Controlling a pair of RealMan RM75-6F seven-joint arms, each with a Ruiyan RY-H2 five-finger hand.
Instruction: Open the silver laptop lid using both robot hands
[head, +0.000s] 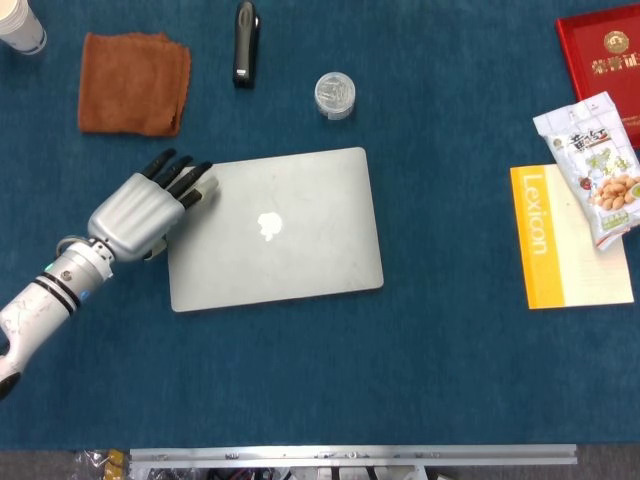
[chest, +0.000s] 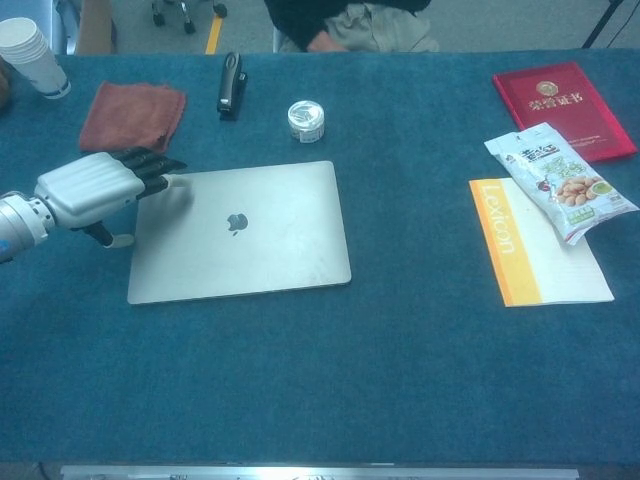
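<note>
The silver laptop (head: 275, 228) lies closed and flat on the blue table (head: 420, 360), left of centre in the head view, logo up. The left hand (head: 140, 208) sits at the laptop's upper-left corner, its dark fingertips (head: 192, 180) extended side by side onto or against that corner and its thumb low beside the left edge; it grips nothing. Whether the fingers press on the lid or merely touch it cannot be told. The right hand appears in neither view. Risk 1: sideways force from this hand is likely to slide the whole machine across the cloth rather than raise the lid, as nothing braces the far side. Risk 2: a continued slide toward the right of the frame would bring it nearer the yellow book (head: 570, 238) and snack bag (head: 598, 165), though both are well apart now. Risk 3: lifting from 1 corner alone could tilt the base up with the lid.
</note>
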